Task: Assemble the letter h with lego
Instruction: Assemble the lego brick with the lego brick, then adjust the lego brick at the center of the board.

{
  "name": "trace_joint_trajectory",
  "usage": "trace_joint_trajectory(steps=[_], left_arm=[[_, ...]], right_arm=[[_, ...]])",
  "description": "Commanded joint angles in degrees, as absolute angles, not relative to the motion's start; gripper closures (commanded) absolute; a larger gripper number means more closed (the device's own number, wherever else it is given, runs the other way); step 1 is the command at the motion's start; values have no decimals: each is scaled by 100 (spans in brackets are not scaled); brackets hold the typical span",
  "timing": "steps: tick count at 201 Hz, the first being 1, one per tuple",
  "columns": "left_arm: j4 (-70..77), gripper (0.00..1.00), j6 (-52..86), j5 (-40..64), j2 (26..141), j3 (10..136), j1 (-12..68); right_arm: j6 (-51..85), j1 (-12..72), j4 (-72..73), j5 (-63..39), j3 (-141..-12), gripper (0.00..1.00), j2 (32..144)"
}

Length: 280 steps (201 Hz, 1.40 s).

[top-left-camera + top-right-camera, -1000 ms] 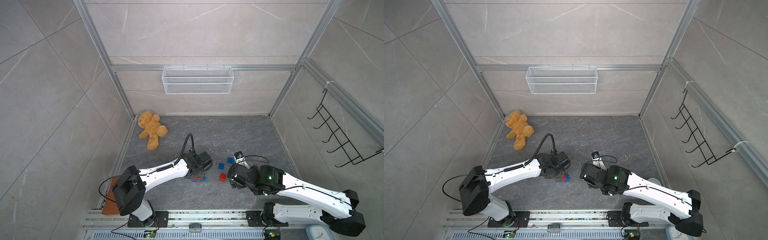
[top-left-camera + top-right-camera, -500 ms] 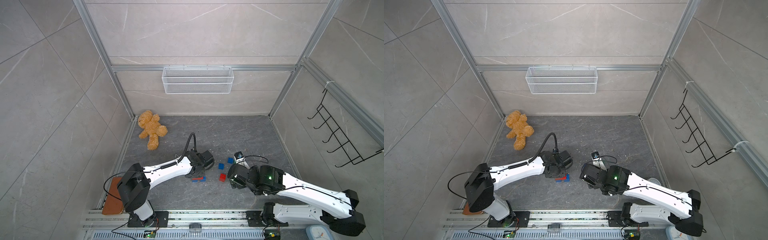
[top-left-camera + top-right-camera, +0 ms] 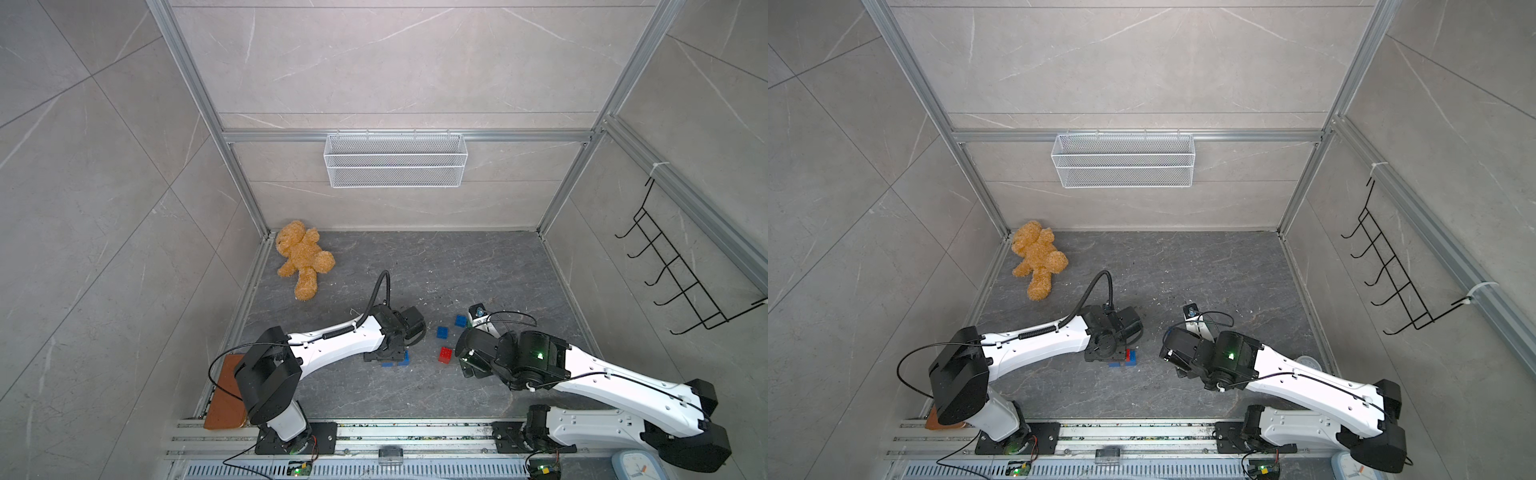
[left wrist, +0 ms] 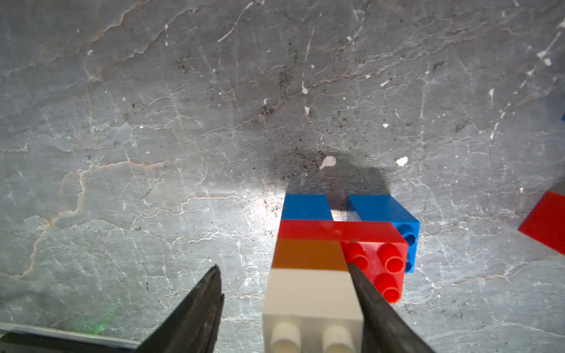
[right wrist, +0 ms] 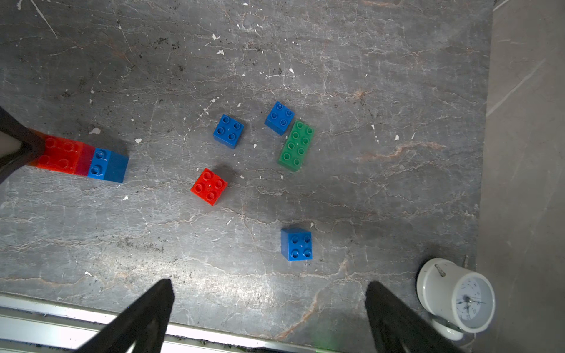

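Two jaws of the left gripper (image 4: 282,269) stand parted around the white top of the brick stack (image 4: 312,293), one finger (image 4: 376,305) touching, so best lift straight up; loose bricks (image 3: 445,354) lie at its two o'clock, right gripper (image 5: 269,283) wide, empty.

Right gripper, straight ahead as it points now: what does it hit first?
Likely the lone blue brick, lying just ahead of the open right gripper and slightly off centre. Depth is unclear; the tabletop may come first.
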State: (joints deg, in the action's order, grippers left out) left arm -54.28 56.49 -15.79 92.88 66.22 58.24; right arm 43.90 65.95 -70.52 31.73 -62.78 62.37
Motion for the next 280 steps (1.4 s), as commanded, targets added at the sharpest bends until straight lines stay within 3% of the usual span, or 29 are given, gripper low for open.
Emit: trace_joint_trajectory(steps=[1, 58, 104, 163, 280], left_arm=[[-5827, 31, 5517, -1645, 9092, 6719, 5828], [-4463, 17, 5670, -1951, 7973, 5853, 6109], [-3796, 12, 6173, -3148, 7731, 5395, 7099], [-3599, 22, 7077, -3850, 7663, 4829, 7515], [-2932, 41, 7031, -4148, 7699, 4496, 7491]], right_arm=[[4446, 6627, -7196, 3261, -6258, 0, 6214], [4481, 6636, -7206, 3338, -6259, 0, 6196], [4478, 6636, -7215, 3356, -6258, 0, 6213], [4497, 6644, -7207, 3349, -6249, 0, 6196], [4526, 6680, -7219, 3382, -6247, 0, 6324]])
